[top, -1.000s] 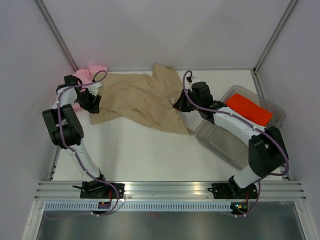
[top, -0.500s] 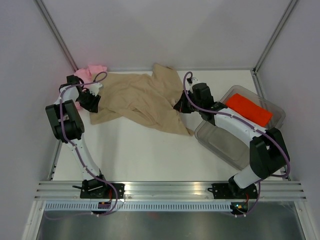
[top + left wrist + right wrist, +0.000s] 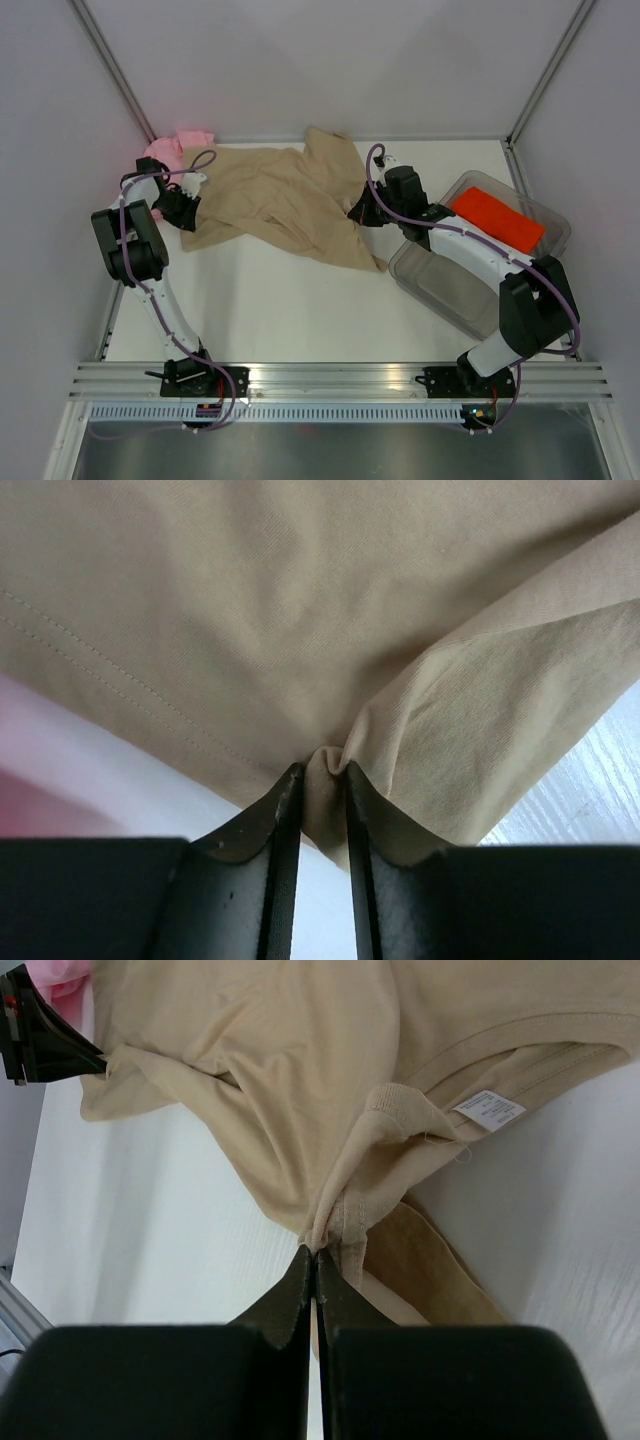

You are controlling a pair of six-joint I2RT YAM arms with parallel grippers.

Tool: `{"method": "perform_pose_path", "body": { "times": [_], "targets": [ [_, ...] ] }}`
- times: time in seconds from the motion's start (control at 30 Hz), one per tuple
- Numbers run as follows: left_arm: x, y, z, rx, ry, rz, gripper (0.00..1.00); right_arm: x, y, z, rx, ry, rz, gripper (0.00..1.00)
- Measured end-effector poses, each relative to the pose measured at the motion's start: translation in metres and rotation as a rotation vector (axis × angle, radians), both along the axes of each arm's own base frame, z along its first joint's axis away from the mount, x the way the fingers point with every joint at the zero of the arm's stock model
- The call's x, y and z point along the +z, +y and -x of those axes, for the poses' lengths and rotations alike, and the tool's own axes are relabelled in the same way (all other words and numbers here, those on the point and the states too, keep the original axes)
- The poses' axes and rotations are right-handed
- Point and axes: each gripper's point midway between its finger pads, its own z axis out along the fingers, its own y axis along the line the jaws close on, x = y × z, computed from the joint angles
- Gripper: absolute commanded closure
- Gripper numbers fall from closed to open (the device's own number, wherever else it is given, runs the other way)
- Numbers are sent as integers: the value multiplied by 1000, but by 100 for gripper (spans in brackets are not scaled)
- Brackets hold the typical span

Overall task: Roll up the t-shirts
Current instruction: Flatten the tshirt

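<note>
At the left edge of the tan t-shirt [image 3: 280, 195], the left gripper [image 3: 322, 780] pinches a cloth fold; the right gripper [image 3: 316, 1258] clamps fabric at its right side. The shirt lies crumpled on the table [image 3: 280, 300], the pink t-shirt [image 3: 178, 146] wadded in the far-left corner.

We see a white desk [image 3: 290, 310] enclosed by pale walls [image 3: 340, 60], with slim metal posts [image 3: 115, 75] rising at the two far corners. A clear plastic bin [image 3: 445, 288] sits at an angle at the desk's right side. A folded orange-red cloth [image 3: 497, 217] lies in the bin's far end, and the near end shows bare. An aluminium rail [image 3: 330, 378] runs along the desk's near edge.
</note>
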Motion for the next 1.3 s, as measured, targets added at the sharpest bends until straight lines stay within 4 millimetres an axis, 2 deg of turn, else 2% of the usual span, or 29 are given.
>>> {"method": "perform_pose_path", "body": {
  "times": [0.07,0.13,0.33,0.5,0.6,0.63,0.87,0.97,1.03,1.13,1.23,1.27,1.3],
  "targets": [
    [1,-1,1,-1,-1,0,64,0,0,0,1,-1,2,100],
    [4,-2,5,-1,1,5,62,0,0,0,1,-1,3,100],
    [20,-7,11,-6,-18,13,62,-1,-1,0,-4,0,8,100],
    [20,-9,17,-6,-6,16,76,-3,-2,1,-5,6,12,100],
    [17,-10,21,-5,9,21,90,-4,-3,2,-4,10,18,100],
    [17,-10,22,-5,10,22,97,-4,-3,2,-4,12,20,100],
    [19,-10,22,7,10,23,98,-5,-6,4,-7,18,31,100],
    [31,-7,23,35,-8,24,98,0,-11,7,-15,18,50,100],
    [55,1,24,77,-53,18,98,10,-14,10,-19,11,57,100],
    [118,22,26,159,-201,3,98,49,-20,11,-32,-47,44,100],
    [213,58,35,264,-432,-49,98,116,-26,17,-44,-164,-12,100],
    [250,70,43,294,-524,-84,98,141,-29,22,-48,-211,-38,100],
    [275,77,51,315,-583,-111,98,169,-33,29,-51,-263,-67,100]
  ]
}}
